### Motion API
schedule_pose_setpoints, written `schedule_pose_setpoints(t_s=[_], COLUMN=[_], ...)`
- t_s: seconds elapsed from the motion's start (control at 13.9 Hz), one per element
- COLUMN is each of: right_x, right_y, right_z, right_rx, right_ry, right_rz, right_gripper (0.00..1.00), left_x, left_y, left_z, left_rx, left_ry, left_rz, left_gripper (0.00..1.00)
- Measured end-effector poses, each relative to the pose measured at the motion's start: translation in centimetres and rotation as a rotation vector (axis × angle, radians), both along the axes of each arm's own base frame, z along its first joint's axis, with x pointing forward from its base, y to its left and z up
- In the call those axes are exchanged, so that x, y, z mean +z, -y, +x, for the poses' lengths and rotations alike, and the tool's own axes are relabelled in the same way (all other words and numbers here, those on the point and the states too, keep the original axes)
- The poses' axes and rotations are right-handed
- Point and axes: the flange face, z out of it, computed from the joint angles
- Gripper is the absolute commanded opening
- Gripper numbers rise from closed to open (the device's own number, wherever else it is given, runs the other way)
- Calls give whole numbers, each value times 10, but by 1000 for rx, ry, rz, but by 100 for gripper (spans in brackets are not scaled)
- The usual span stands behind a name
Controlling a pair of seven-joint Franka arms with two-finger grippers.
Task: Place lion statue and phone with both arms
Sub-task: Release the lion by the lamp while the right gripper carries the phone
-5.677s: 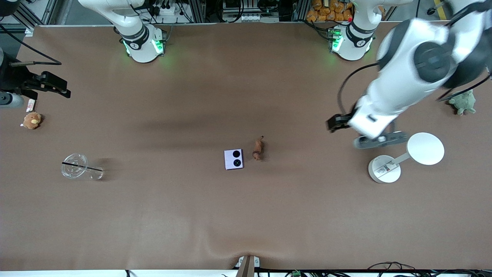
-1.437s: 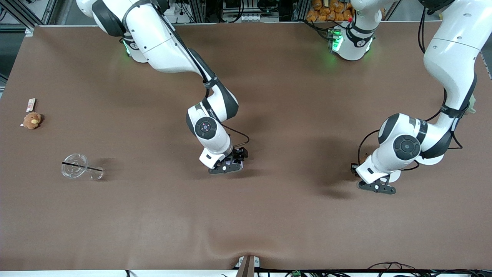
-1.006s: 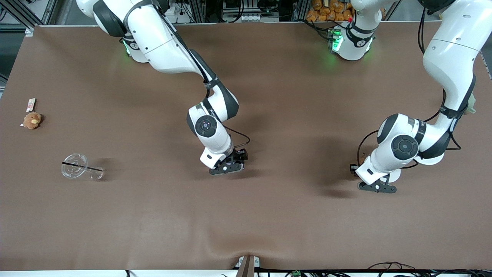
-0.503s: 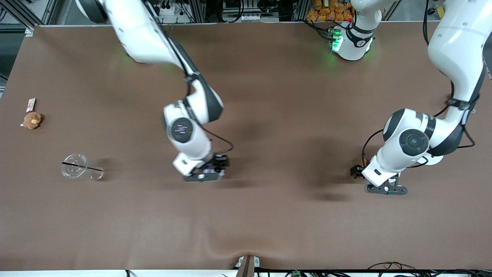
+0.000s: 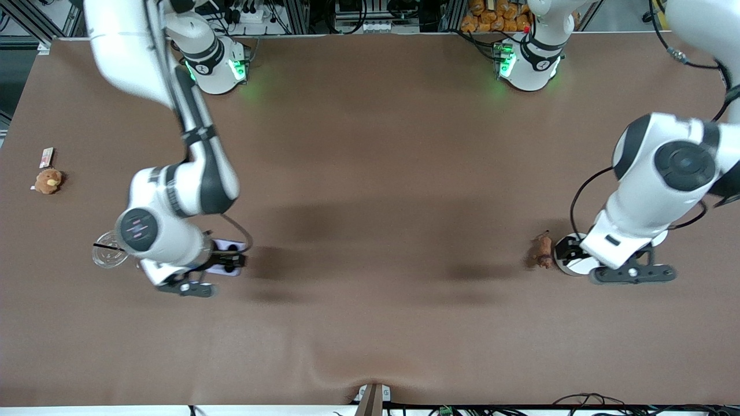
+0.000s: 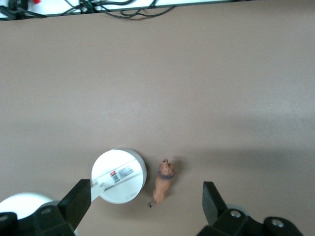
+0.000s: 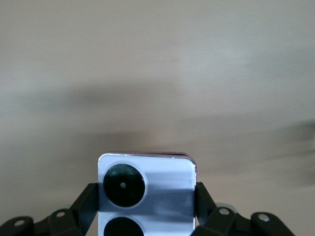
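The lion statue (image 5: pixel 542 257) lies on the table beside the white lamp base (image 5: pixel 568 261). It also shows in the left wrist view (image 6: pixel 164 186), next to the base (image 6: pixel 119 176). My left gripper (image 5: pixel 633 273) is open and empty, up in the air over the lion and the base, with its fingers (image 6: pixel 211 199) wide apart. My right gripper (image 5: pixel 219 263) is shut on the phone (image 5: pixel 226 271) and holds it flat over the table beside a clear cup. In the right wrist view the phone (image 7: pixel 147 189), with its two black circles, sits between the fingers (image 7: pixel 88 201).
A clear plastic cup with a black straw (image 5: pixel 108 253) lies toward the right arm's end, partly covered by the right arm. A brown plush toy (image 5: pixel 48 180) and a small card (image 5: pixel 46 155) sit near that table edge. The lamp's round head (image 6: pixel 19 206) is under the left arm.
My right arm has carried the phone from the table's middle toward the right arm's end, next to the cup. My left gripper has come down a little, and the lion has moved from the table's middle to beside the lamp base.
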Motion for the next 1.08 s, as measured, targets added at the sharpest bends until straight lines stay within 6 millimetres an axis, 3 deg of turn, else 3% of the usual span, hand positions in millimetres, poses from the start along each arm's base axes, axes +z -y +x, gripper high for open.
schedule_pose_setpoints(t_s=[0.22, 0.43, 0.5, 0.65, 0.86, 1.08], right_x=[-23, -56, -71, -95, -103, -83], right_y=[75, 113, 118, 121, 120, 116], right_z=[0, -3, -4, -6, -7, 3], right_rx=[62, 90, 90, 90, 92, 99], right_ry=[-41, -73, -82, -99, -105, -70], right_rz=[9, 6, 0, -11, -13, -10], right_gripper=[52, 58, 66, 100, 100, 100], left_x=[51, 94, 108, 131, 152, 171], left_y=[1, 4, 3, 3, 5, -4], left_z=[-7, -20, -26, -38, -51, -67], left_rx=[33, 59, 66, 78, 76, 80], left_ry=[-8, 0, 12, 27, 30, 7], left_rz=[-8, -42, -39, -44, -56, -68], left_gripper=[100, 100, 100, 100, 100, 100])
